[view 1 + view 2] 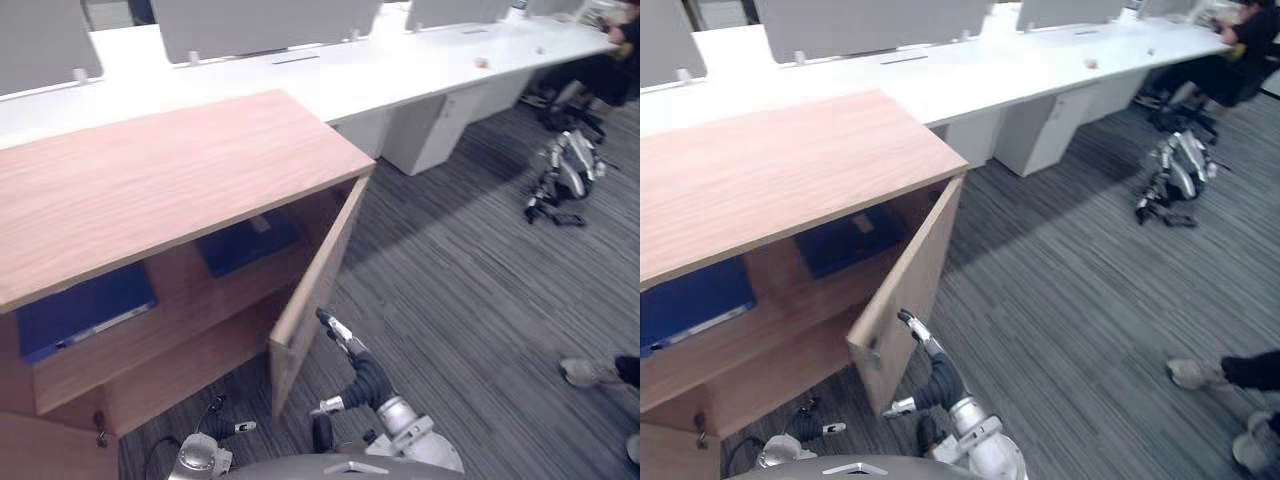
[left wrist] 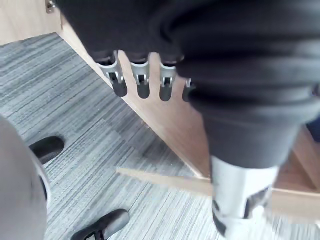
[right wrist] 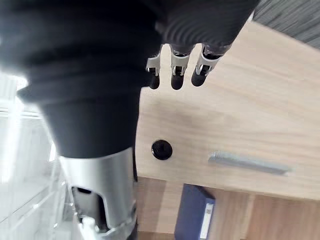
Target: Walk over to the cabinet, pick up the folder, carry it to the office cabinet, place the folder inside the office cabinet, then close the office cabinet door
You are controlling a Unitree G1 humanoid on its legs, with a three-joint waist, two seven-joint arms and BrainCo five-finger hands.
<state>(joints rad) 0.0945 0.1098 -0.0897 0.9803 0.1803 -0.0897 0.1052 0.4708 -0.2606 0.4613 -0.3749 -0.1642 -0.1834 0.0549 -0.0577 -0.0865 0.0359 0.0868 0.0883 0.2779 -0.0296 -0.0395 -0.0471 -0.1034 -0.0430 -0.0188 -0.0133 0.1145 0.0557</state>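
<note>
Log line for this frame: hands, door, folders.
door: open | right hand: open, at door's outer face | left hand: open, idle by cabinet base | blue folders: inside on shelf

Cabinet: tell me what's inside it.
On the upper shelf of the cabinet sit a left folder and a right folder, both blue. Its top and open door cover the rest inside.

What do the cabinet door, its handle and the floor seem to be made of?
Cabinet door: probably wood-look laminate board, matte; faint straight grain shows. Handle: likely brushed metal, a silver-grey bar with dull sheen. Floor: seemingly carpet, grey with fine dark stripes.
</note>
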